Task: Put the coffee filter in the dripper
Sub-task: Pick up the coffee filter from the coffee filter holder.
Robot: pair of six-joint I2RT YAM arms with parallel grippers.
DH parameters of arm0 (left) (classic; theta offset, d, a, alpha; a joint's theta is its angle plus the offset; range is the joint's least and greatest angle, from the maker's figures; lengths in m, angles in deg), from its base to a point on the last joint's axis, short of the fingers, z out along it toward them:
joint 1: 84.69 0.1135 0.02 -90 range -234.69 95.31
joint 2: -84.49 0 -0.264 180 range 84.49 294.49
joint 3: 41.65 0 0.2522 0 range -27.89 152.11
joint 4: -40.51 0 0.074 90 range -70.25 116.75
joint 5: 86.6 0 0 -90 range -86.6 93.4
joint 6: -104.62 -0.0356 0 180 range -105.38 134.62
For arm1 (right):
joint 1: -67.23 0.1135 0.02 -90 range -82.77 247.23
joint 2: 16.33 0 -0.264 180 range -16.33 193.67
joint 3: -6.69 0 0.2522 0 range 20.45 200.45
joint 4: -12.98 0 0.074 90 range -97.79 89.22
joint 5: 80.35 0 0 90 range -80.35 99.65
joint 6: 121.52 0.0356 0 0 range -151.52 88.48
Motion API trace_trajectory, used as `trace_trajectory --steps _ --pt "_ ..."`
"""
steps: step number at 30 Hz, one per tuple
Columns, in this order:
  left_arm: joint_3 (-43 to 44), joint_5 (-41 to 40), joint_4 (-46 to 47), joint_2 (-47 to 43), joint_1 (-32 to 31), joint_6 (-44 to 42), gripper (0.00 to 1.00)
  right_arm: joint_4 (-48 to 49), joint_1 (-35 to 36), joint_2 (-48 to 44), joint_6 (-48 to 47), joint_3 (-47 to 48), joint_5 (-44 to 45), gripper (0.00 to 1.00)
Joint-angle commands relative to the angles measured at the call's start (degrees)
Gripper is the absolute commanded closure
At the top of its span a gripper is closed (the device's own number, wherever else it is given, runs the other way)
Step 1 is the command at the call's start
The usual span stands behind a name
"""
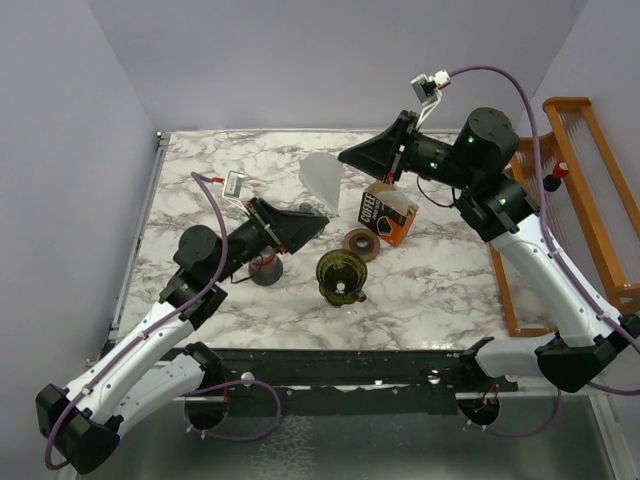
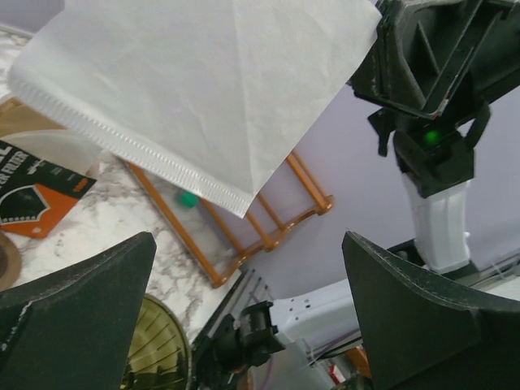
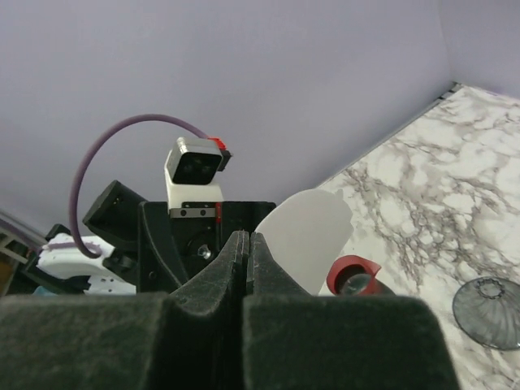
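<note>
Top external view: right tool (image 1: 346,158) is raised over the far middle of the marble worktop (image 1: 450,290), its fingers pressed together on one edge of the coffee filter (image 1: 322,178). Filter hangs off the tip as a flat white paper cone, clear of the surface. Left tool (image 1: 318,226) sits just near-side of the filter, jaws spread wide, nothing between them. Dripper (image 1: 341,275), olive-tinted glass, stands upright on the worktop nearer the arm bases, apart from the filter. Brown-and-orange carton (image 1: 385,214) lies just right of the filter, with a brown disc (image 1: 360,243) between carton and dripper. Orange rack (image 1: 585,190) at the right edge. Left wrist view: filter (image 2: 203,89) fills the upper frame, stitched seam visible, one corner reaching the right tool (image 2: 382,36); dripper rim (image 2: 158,349) shows low between the spread fingers (image 2: 81,317). Right wrist view: fingers (image 3: 231,268) closed tight, filter (image 3: 313,231) just beyond them.
</note>
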Motion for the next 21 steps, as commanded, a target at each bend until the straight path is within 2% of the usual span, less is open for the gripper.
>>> trace_trajectory --steps 1,9,17,21 --pt "-1.65 1.86 10.5 -0.96 0.15 5.83 0.01 5.76 2.48 0.52 3.67 1.34 -1.06 0.99" --pt "-4.84 0.6 19.1 -1.84 0.1 9.6 0.01 8.26 7.1 1.03 5.84 2.75 -0.28 0.99" --pt "-5.78 -0.12 26.62 -1.58 0.1 12.23 0.02 11.13 8.29 -0.88 8.16 0.3 0.42 0.99" --pt "-5.78 0.35 28.33 -1.43 0.1 13.04 0.09 11.25 8.29 -2.5 8.25 -1.75 1.79 0.99"
